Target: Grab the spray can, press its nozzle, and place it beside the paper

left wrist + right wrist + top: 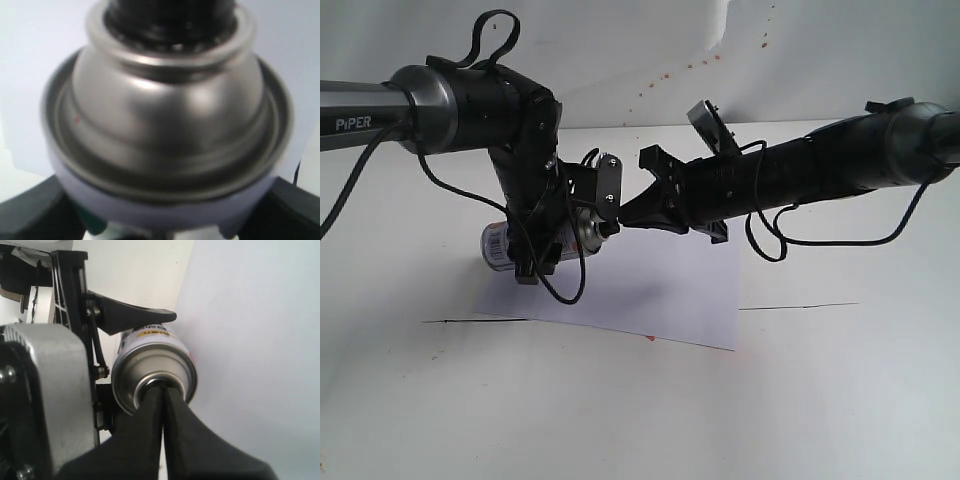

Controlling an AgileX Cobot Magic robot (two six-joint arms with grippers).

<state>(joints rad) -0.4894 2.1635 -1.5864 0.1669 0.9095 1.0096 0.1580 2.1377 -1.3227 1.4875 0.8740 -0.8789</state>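
Spray can point(496, 244) on its side, left of centre in the exterior view, held across its body by the left claw point(542, 248) over the left end of the white paper point(660, 290), which lies flat on the pale desk point(820, 400). The can's silver dome faces the right of the frame, where the right claw point(620, 218) reaches in from the right-hand arm. That claw is closed, its two black fingers point(140, 430) pressed together along a thin seam, with the tips set against the middle of the dome.

In the right wrist view those tips cover the spot where the nozzle sits, and a strip of printed label with an orange mark shows beyond the dome. In the left wrist view the dome fills the frame. The black nozzle point(170, 22) is blurred at the top edge, and the left claw's dark fingers point(30, 220) show at both lower corners, one each side of the spray can.
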